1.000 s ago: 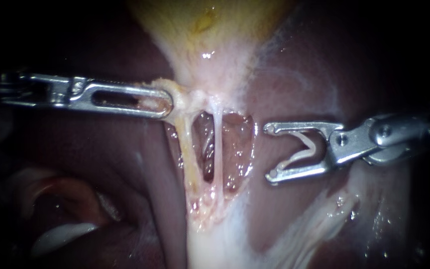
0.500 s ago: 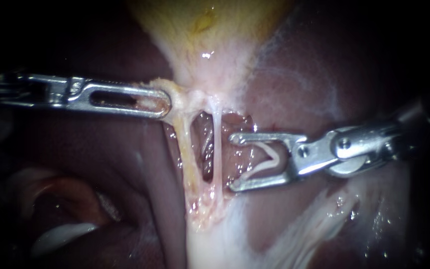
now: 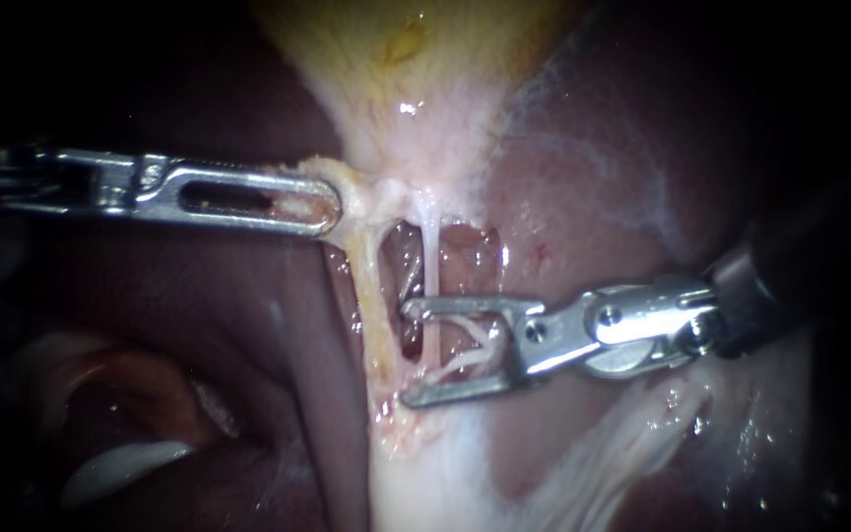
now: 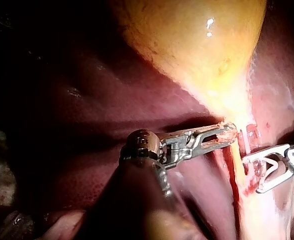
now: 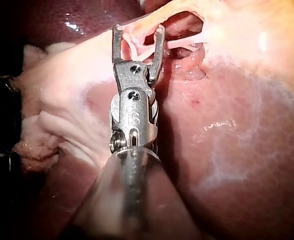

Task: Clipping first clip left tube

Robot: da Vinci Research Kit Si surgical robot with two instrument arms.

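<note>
My left instrument point(image 3: 319, 204) comes in from the left, its jaws shut on pale tissue at the gallbladder point(image 3: 416, 59) neck, also shown in the left wrist view point(image 4: 226, 134). Below the neck run two tubes: a yellowish left tube point(image 3: 371, 296) and a thin white right tube point(image 3: 430, 251). My right instrument point(image 3: 406, 355) holds a white V-shaped clip point(image 3: 465, 360) between wide-standing jaws. These jaws straddle the thin right tube, and their tips reach the left tube's edge. In the right wrist view the jaws point(image 5: 138, 30) carry the clip point(image 5: 137, 47) with strands of tissue between them.
Dark red liver point(image 3: 593, 197) surrounds the tubes on both sides. White fatty tissue point(image 3: 425, 473) spreads below where the tubes join. A pale fold point(image 3: 120, 463) lies at lower left. The gallbladder point(image 4: 197, 45) bulges ahead of the left instrument.
My right instrument has moved left and slightly down with the clip, from beside the tubes until its jaws straddle the thin tube. The left instrument has kept its hold in place.
</note>
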